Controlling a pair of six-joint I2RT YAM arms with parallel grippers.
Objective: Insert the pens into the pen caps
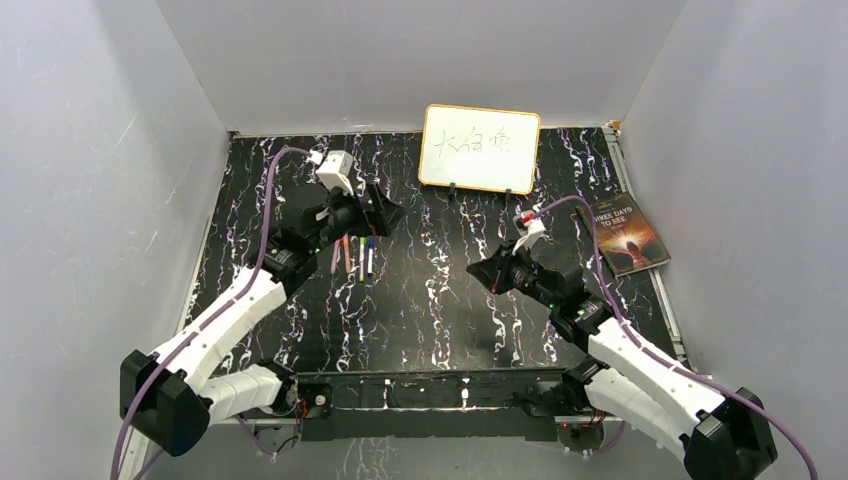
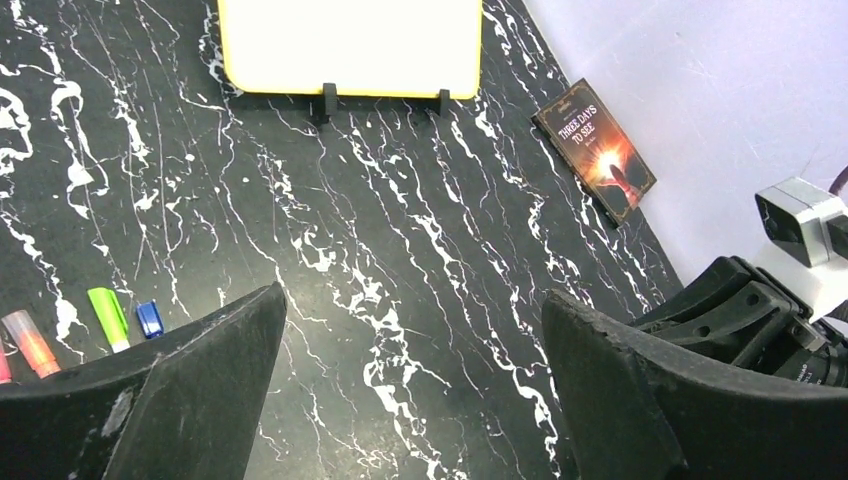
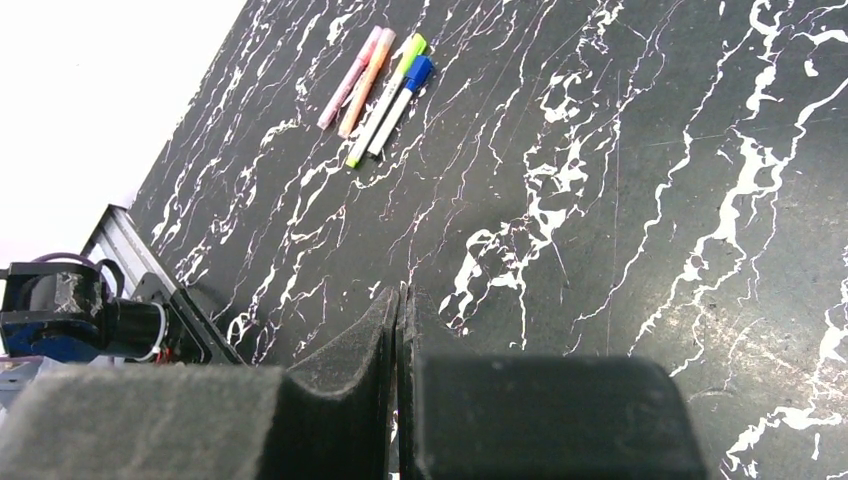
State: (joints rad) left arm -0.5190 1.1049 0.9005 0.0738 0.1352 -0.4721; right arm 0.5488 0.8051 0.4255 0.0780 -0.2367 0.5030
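Four pens lie side by side on the black marble table (image 1: 440, 320), left of centre: pink (image 1: 335, 257), orange (image 1: 347, 254), one white with a green cap (image 1: 361, 257), one white with a blue cap (image 1: 370, 255). The right wrist view shows them at upper left, the green cap (image 3: 413, 46) and blue cap (image 3: 420, 70) seated on their pens. The left wrist view catches only their capped ends: pink, orange (image 2: 30, 342), green (image 2: 107, 317), blue (image 2: 149, 318). My left gripper (image 1: 388, 213) (image 2: 415, 310) hangs open and empty just right of the pens. Right of centre, away from them, my right gripper (image 1: 480, 272) (image 3: 398, 295) is shut on nothing.
A yellow-framed whiteboard (image 1: 480, 148) (image 2: 350, 45) stands on clips at the back. A book (image 1: 628, 235) (image 2: 597, 150) lies at the right edge. The right arm (image 2: 760, 310) shows at the right of the left wrist view. Grey walls enclose the table.
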